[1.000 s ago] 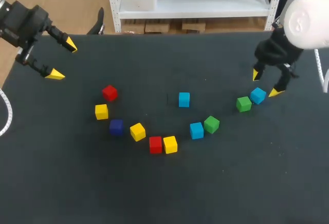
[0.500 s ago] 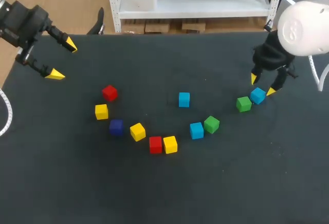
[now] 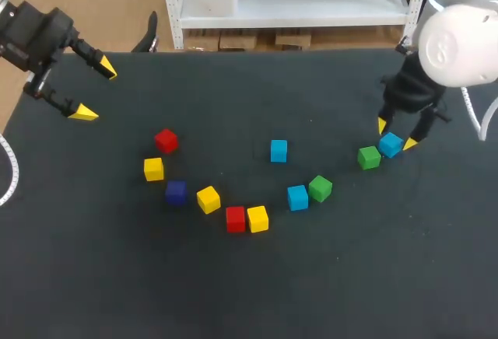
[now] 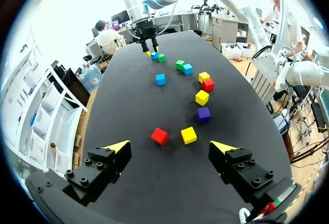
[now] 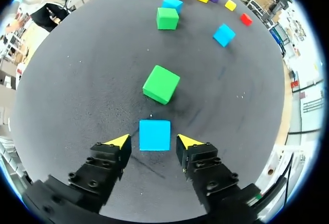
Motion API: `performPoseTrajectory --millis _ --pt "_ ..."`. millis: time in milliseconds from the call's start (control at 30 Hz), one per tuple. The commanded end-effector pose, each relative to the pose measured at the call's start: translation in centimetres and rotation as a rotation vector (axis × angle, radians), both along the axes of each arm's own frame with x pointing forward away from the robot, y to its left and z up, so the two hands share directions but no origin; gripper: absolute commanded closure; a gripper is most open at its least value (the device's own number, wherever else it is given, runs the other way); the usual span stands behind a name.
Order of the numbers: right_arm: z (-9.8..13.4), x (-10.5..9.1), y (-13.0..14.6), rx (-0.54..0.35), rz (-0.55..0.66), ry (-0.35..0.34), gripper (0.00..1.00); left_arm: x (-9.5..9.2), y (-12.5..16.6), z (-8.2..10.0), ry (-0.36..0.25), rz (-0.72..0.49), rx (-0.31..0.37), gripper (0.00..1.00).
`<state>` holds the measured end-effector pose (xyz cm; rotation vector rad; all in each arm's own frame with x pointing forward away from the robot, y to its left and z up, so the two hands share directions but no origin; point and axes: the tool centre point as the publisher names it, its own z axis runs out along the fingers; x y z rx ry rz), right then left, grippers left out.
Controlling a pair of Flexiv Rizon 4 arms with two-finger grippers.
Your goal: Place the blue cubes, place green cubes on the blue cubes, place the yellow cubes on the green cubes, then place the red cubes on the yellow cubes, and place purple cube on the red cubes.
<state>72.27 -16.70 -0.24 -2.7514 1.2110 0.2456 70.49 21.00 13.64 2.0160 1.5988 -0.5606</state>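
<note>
My right gripper [image 3: 395,135] is at the table's right side, down around a blue cube [image 3: 391,145]. In the right wrist view that blue cube [image 5: 154,134] lies between the open fingers [image 5: 119,142], with a thin gap on each side. A green cube [image 5: 161,84] sits just ahead of it. Two more blue cubes [image 3: 278,150] [image 3: 297,197] and a second green cube [image 3: 320,188] lie mid-table. My left gripper [image 3: 96,89] hangs wide open over the far left corner, holding nothing. The purple cube [image 3: 176,192] lies at the left of the arc.
Red cubes [image 3: 166,140] [image 3: 236,218] and yellow cubes [image 3: 154,169] [image 3: 208,199] [image 3: 257,218] lie along a curved row across the middle. The dark tabletop [image 3: 249,292] runs bare toward the near edge.
My right gripper has come down over the blue cube and its fingers have narrowed around it. The left arm and all cubes are where they were.
</note>
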Motion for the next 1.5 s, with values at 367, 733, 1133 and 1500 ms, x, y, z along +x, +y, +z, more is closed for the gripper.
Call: performPoseTrajectory --millis 367,733,1133,1500 --pt "-0.5 0.8 0.6 -0.016 0.038 -0.006 1.00 -0.1 0.1 0.0 -0.003 -0.001 -0.001 0.00" --pt "1.5 0.9 0.2 -0.003 -0.311 0.106 1.00 -0.1 0.1 0.0 -0.003 -0.001 -0.001 0.00" --pt "3.0 2.1 4.4 -0.056 -0.834 0.036 1.00 -0.1 0.1 0.0 -0.003 -0.001 -0.001 0.00" --pt "2.7 1.1 10.6 -0.088 -0.994 0.026 1.00 -0.1 0.1 0.0 -0.003 -0.001 -0.001 0.00"
